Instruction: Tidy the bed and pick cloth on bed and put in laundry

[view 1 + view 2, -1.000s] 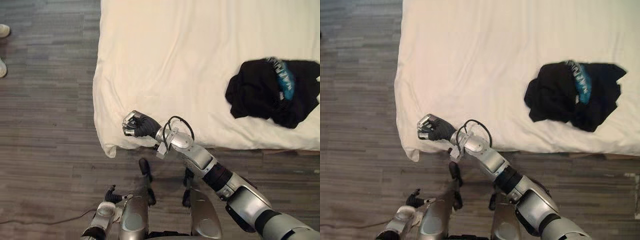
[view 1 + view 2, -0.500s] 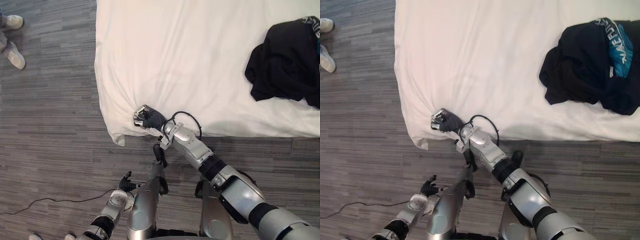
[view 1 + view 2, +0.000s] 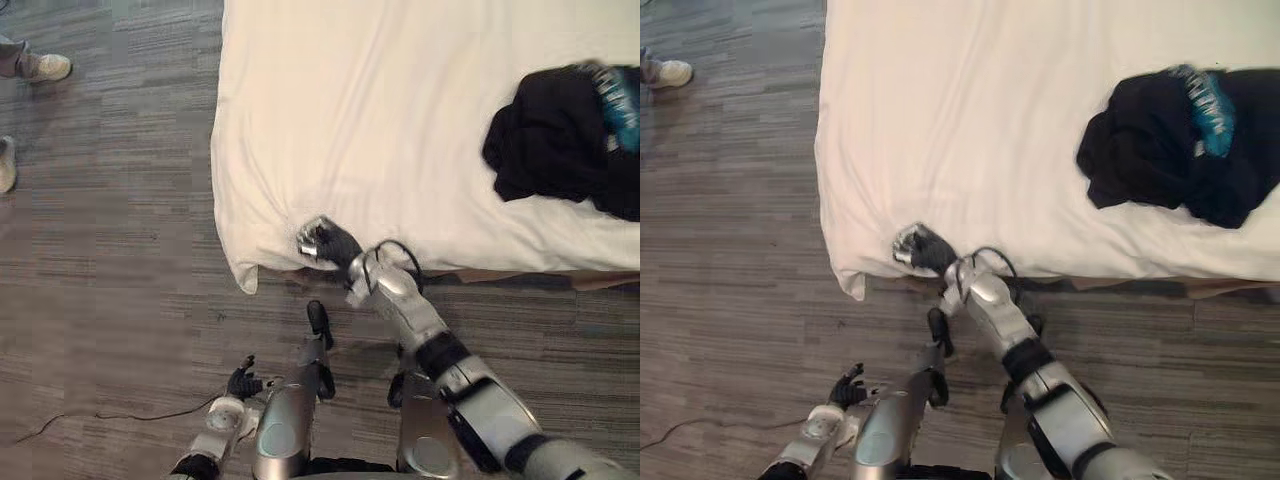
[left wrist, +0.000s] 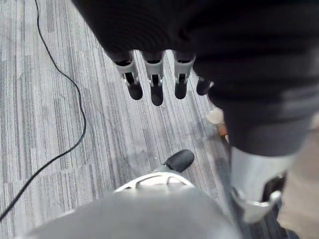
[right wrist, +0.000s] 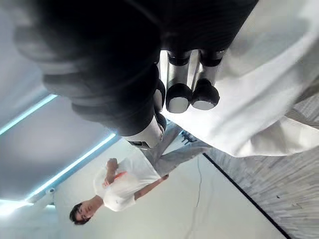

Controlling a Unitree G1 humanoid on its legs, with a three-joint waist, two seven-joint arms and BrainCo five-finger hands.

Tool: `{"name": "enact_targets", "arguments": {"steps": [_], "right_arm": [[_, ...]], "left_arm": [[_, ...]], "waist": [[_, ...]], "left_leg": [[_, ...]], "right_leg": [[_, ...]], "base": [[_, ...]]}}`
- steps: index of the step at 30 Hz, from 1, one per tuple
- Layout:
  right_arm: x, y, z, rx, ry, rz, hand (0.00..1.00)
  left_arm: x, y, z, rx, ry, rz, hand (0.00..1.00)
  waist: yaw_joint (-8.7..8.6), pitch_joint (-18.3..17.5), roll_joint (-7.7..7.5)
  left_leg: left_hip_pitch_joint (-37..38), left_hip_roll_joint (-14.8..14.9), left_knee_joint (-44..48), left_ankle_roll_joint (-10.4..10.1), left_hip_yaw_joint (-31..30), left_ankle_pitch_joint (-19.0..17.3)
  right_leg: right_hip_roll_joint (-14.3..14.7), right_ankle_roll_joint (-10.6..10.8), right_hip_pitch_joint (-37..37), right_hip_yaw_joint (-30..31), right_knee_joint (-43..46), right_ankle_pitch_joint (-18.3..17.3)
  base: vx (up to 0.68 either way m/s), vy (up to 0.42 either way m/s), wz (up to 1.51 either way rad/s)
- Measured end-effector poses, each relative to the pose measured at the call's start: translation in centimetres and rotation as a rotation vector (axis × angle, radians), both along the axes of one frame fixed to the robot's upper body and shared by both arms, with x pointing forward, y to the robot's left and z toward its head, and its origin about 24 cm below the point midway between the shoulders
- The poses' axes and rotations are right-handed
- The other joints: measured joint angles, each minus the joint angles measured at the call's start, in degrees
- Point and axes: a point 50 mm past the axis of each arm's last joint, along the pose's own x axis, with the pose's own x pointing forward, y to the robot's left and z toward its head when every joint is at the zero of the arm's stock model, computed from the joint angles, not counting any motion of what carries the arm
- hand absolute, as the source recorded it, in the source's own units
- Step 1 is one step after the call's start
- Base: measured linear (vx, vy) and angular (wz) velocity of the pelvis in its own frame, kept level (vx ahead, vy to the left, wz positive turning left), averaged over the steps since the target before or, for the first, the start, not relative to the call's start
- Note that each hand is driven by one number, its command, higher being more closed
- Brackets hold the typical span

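The right hand, fingers curled on the white sheet at its corner, lies well apart from the black cloth.

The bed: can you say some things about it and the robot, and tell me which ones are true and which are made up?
1. The black cloth lies on the bed. True.
2. The right hand holds the black cloth. False: its fingers are curled on the white sheet near the bed's corner.
3. The left hand hangs low over the floor and holds nothing. True.
4. The black cloth is black all over. False: it has a blue patch.
5. A person's shoe is on the bed. False: it is on the floor, off to the robot's left.
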Motion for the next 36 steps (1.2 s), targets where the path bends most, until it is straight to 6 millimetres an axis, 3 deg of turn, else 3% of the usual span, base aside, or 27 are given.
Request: {"name": "enact_targets", "arguments": {"steps": [2,5,9,14,19,22,25,29,32,34,36], "right_arm": [[-2.5,0.7,0.5,0.048,0.003,0.100,1.00],[-3.0,0.8,1.3,0.045,-0.020,0.170,1.00],[-2.6,0.6,3.9,0.086,-0.101,0.231,1.00],[-1.1,1.3,7.2,0.177,-0.181,0.185,1.00],[-0.1,4.4,10.6,0.267,-0.235,0.152,1.00],[1.0,6.5,11.4,0.265,-0.203,0.116,1.00],[1.9,7.3,11.4,0.233,-0.187,0.087,1.00],[4.9,7.4,11.6,0.148,-0.189,-0.002,1.00],[8.0,5.7,9.9,0.068,-0.133,-0.151,1.00],[10.5,3.2,7.9,0.021,-0.047,-0.303,1.00],[11.7,1.0,6.1,-0.029,0.007,-0.390,1.00]], "left_arm": [[-0.9,0.6,-0.4,0.026,0.057,-0.008,0.00],[-1.1,-0.3,-0.7,0.012,0.068,-0.031,0.00],[-1.2,-0.9,-0.9,-0.002,0.078,-0.064,0.00],[-1.6,-1.0,-1.1,-0.006,0.102,-0.062,0.00],[-1.8,-1.0,-1.2,-0.008,0.116,-0.046,0.00],[-1.1,-1.0,-1.0,-0.016,0.098,-0.025,0.00],[0.2,-1.1,-0.5,-0.022,0.044,0.000,0.00],[3.3,-1.5,0.9,-0.030,-0.071,0.023,0.00],[4.0,-1.9,1.1,-0.023,-0.081,0.000,0.00],[4.7,-2.3,1.3,-0.022,-0.095,-0.032,0.00],[5.3,-2.7,1.5,-0.024,-0.106,-0.053,0.00]], "waist": [[-0.44,-4.06,-1.57],[-0.58,-9.13,-1.38],[-1.18,-10.60,-1.37],[-1.36,-11.59,-1.20],[-0.99,-11.71,-0.90],[-0.43,-9.75,0.14],[0.06,-6.45,0.89],[0.47,2.19,3.42],[1.37,4.39,5.22],[1.93,4.77,5.90],[2.42,5.13,6.45]], "left_leg": [[3.69,0.47,0.00,-0.13,1.14,-0.75],[5.37,0.86,-0.01,-0.62,1.84,-1.59],[6.90,1.47,-0.01,-0.64,2.87,-1.61],[8.06,2.34,-0.03,-1.02,3.38,-1.33],[7.54,3.05,-0.04,-1.38,2.47,-0.42],[4.57,3.23,-0.03,-1.44,1.12,0.64],[1.60,3.25,-0.03,-1.46,-0.11,1.49],[-4.41,2.93,-0.02,-1.55,-2.60,2.62],[-7.60,2.67,-0.02,-1.37,-4.45,3.99],[-9.18,2.64,0.00,-1.23,-5.46,4.61],[-9.49,2.59,0.06,-0.99,-6.07,5.35]], "right_leg": [[0.49,0.23,3.14,0.58,0.02,-0.50],[0.84,0.08,4.56,0.78,0.03,-1.52],[1.42,-0.01,5.54,1.42,0.06,-1.48],[2.08,-0.84,5.51,2.29,1.31,-1.75],[2.65,-1.89,4.33,2.08,2.88,-2.76],[2.65,-2.20,2.05,1.05,3.03,-2.30],[2.54,-2.46,-0.48,0.16,3.68,-2.00],[2.42,-2.36,-5.03,-1.16,3.72,-1.01],[2.45,-2.44,-7.60,-1.79,3.07,0.72],[2.51,-2.76,-8.56,-2.77,2.71,1.54],[2.60,-2.85,-8.50,-3.12,2.29,1.99]], "base": [[0.21,-0.040,-0.25],[0.14,-0.032,-0.08],[0.06,-0.033,-0.13],[-0.04,-0.036,-0.12],[-0.09,-0.037,0.05],[-0.10,-0.031,0.18],[-0.12,-0.017,0.26],[-0.16,-0.015,0.25],[-0.12,-0.025,0.12],[-0.04,-0.025,0.12],[0.00,-0.026,0.09]]}}
